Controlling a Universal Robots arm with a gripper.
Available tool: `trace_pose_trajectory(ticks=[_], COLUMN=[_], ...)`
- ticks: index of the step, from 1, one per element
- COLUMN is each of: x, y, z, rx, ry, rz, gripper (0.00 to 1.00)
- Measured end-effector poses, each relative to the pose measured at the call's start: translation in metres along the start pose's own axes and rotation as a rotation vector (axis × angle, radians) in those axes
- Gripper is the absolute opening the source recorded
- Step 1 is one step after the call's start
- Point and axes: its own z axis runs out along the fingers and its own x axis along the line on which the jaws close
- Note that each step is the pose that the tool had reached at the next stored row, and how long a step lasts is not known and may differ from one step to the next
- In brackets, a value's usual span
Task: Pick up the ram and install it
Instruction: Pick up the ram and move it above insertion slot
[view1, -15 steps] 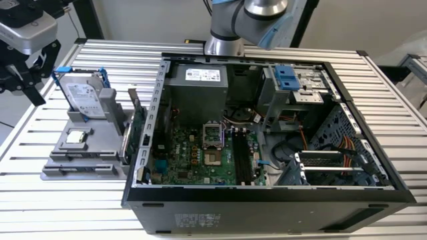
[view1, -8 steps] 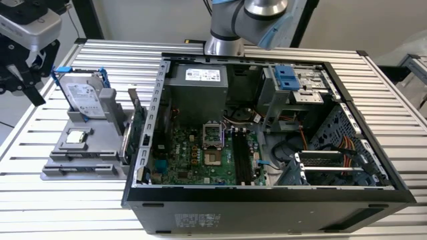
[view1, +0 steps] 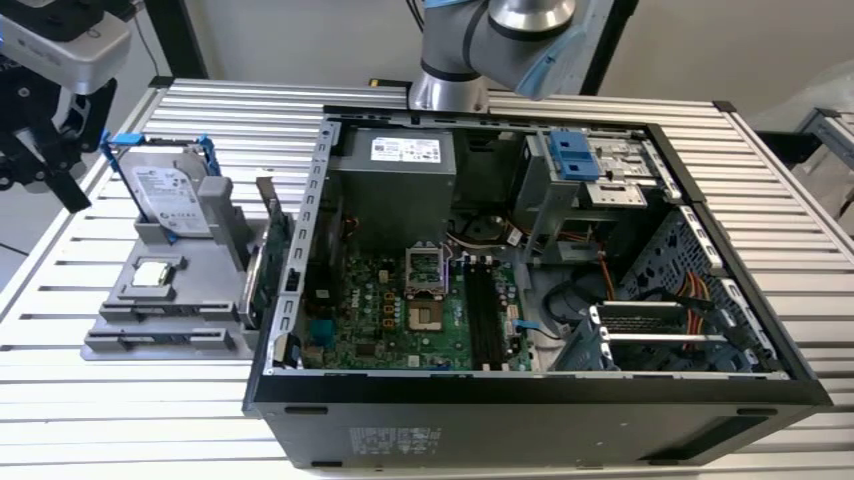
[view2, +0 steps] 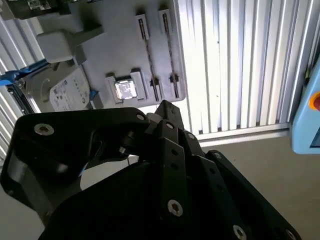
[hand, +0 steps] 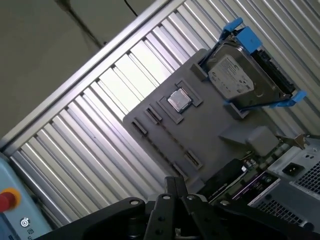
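The ram stands edge-on in the holder's two long, narrow slots. My gripper (view1: 44, 160) hangs high at the exterior view's left, above and beyond the grey parts holder (view1: 127, 340), well away from the open computer case (view1: 534, 385). In both wrist views its black fingers (hand: 172, 184) meet at a point with nothing between them (view2: 163, 107). The holder's narrow slots (view2: 145, 50) each hold a thin stick. Long dark memory slots (view1: 482, 312) run along the motherboard (view1: 387, 320) inside the case.
On the holder stand a silver hard drive with blue handle (view1: 171, 195), a small square chip (view1: 156, 272) and an upright green expansion card (view1: 274, 262). The arm's base (view1: 447, 60) rises behind the case. A pale blue box with a red button (hand: 7, 200) lies off the slatted table.
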Motion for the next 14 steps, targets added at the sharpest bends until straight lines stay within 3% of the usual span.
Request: trace_pose_trajectory(ticks=[14], x=[0.0], y=[-0.0001], z=[0.0], rx=[-0.0009], ry=[0.0079], rz=[-0.157], gripper=[0.0])
